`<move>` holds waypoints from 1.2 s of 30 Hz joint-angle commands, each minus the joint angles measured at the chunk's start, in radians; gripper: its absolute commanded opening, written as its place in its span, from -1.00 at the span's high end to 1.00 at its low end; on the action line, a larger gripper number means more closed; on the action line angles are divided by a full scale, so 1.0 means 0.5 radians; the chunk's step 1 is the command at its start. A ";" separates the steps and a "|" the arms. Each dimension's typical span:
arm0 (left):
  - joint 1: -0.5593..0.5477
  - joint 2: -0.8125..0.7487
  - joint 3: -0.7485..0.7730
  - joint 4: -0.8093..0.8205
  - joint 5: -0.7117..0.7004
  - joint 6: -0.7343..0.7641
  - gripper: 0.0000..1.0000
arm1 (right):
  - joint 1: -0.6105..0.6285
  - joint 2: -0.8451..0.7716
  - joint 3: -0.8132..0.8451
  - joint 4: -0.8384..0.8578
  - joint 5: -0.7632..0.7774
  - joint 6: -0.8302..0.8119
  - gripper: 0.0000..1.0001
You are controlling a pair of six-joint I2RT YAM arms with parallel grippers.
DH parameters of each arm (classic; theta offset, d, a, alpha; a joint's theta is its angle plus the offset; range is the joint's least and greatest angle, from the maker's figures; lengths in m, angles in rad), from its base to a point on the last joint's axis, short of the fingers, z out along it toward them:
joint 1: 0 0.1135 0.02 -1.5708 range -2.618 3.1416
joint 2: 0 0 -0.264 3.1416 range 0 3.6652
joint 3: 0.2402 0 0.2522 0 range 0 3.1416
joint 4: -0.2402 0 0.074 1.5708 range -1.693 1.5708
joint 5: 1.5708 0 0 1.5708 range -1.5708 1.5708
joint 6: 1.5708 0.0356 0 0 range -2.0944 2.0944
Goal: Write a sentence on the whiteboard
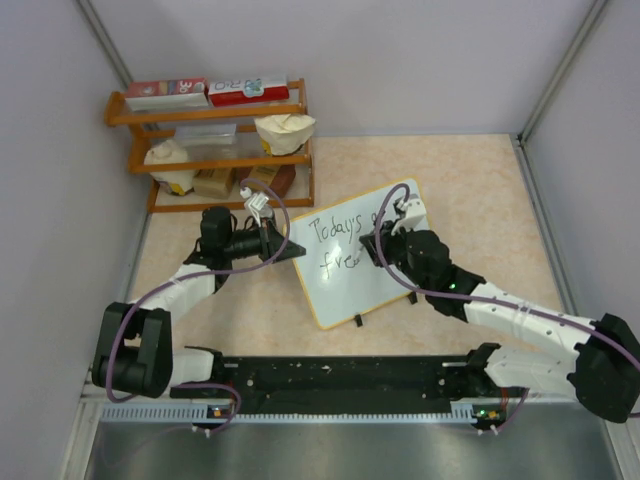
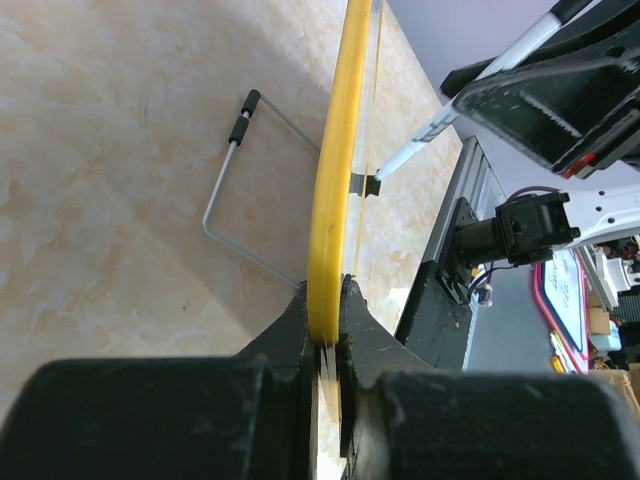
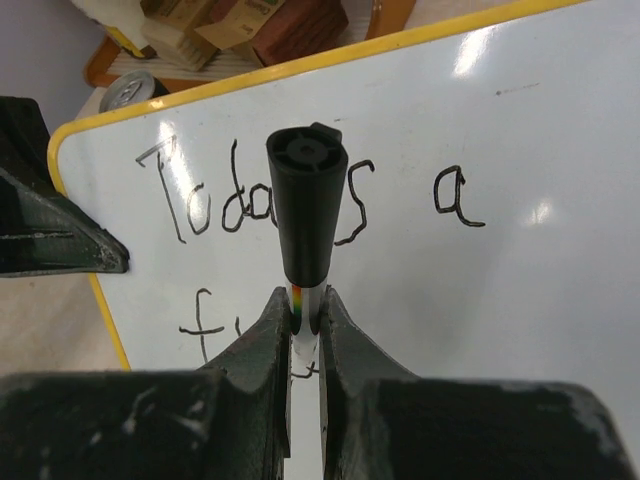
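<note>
Top external view has the board [image 1: 375, 285] standing on the surface [image 1: 470, 190] between the two arms. Its writing face tips up toward them, and its long axis runs from near-left to far-right. A wire stand [image 2: 225, 190] props it from behind. The left hand [image 1: 290, 252] is pinching the yellow frame at the board's left edge. The right hand [image 1: 378, 245] is pressed together on a marker [image 3: 305, 200], whose capped end faces the wrist camera; the tip, aimed at the board, is hidden.

The sentence [image 1: 335, 232] reads "Today's a", with "fre" begun below, so it looks unfinished. I judge the main risk to be marker pressure. With only one edge held, a hard stroke could swing the board about that pinch or slide it back, skewing the letters. The right hand could also smear wet ink.
</note>
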 commanded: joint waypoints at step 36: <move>-0.021 0.021 -0.051 -0.106 -0.156 0.327 1.00 | -0.216 0.047 0.172 0.081 0.006 0.003 1.00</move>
